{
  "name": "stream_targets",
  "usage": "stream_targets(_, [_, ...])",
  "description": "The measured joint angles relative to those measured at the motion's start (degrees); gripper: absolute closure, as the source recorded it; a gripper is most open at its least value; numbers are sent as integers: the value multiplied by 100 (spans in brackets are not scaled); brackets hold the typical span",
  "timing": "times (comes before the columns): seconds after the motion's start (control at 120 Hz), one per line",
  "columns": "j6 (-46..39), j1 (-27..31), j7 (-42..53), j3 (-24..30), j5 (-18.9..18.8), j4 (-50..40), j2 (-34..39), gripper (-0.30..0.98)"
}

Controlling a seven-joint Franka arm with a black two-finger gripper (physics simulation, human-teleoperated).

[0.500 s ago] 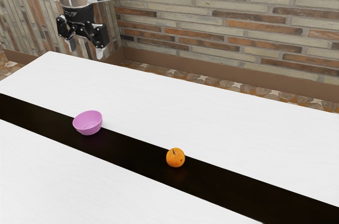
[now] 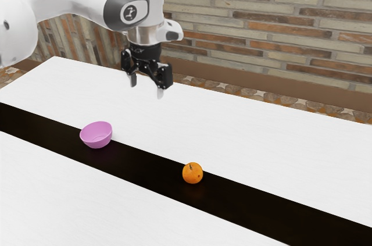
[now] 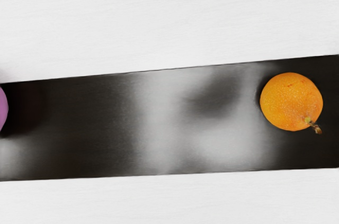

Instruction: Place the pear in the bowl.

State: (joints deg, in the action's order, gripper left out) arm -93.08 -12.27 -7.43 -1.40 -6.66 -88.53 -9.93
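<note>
Pick not begun. The round orange fruit (image 2: 192,173), which I take for the task's "pear", sits on the black strip (image 2: 244,195), well apart from the pink bowl (image 2: 96,135). Grasp, carry and release all remain. Gripper (image 2: 147,90) above the table (image 2: 232,124), jaws spread, nothing between them. Versus earlier frame: gripper lower, shifted toward the exterior view's right; fruit and bowl unmoved.
</note>
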Motion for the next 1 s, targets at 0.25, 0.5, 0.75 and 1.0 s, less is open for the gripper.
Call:
stream_targets(0.25, [-713, -37, -51, 319, 332, -104, -952, 0])
stream_targets(0.5, [-1521, -57, -22, 525, 646, -873, -1169, 0])
stream_targets(0.75, [-2010, -130, 70, 541, 740, -1101, -1307, 0])
stream_targets(1.0, [-2435, -154, 280, 541, 765, -1398, -1454, 0])
